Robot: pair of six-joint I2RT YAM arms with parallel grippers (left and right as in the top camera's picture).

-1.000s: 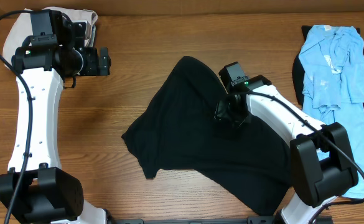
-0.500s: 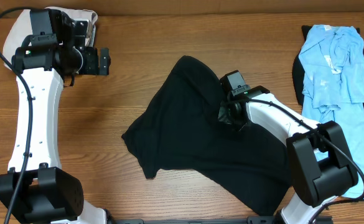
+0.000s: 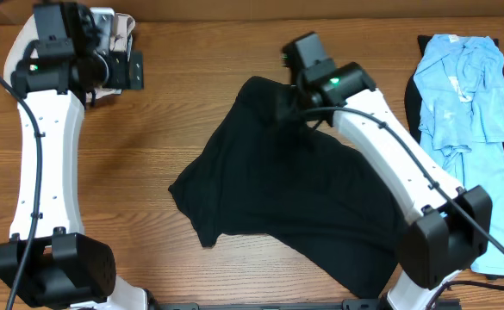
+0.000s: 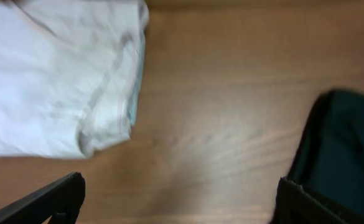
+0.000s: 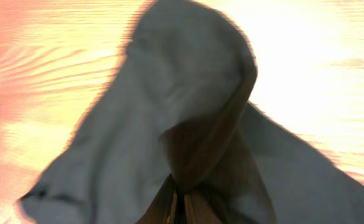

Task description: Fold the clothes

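Your right jaws pinch a fold near the top of the black garment (image 3: 277,207), rumpled at frame centre on the counter (image 3: 200,103), your left jaws gape empty by the cream garment (image 4: 51,68) upper left, and the light-blue garment (image 3: 463,86) at right lies crumpled, so nearly all folding likely remains.

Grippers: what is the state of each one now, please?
Left gripper: open, holding nothing.
Right gripper: closed on the black garment.
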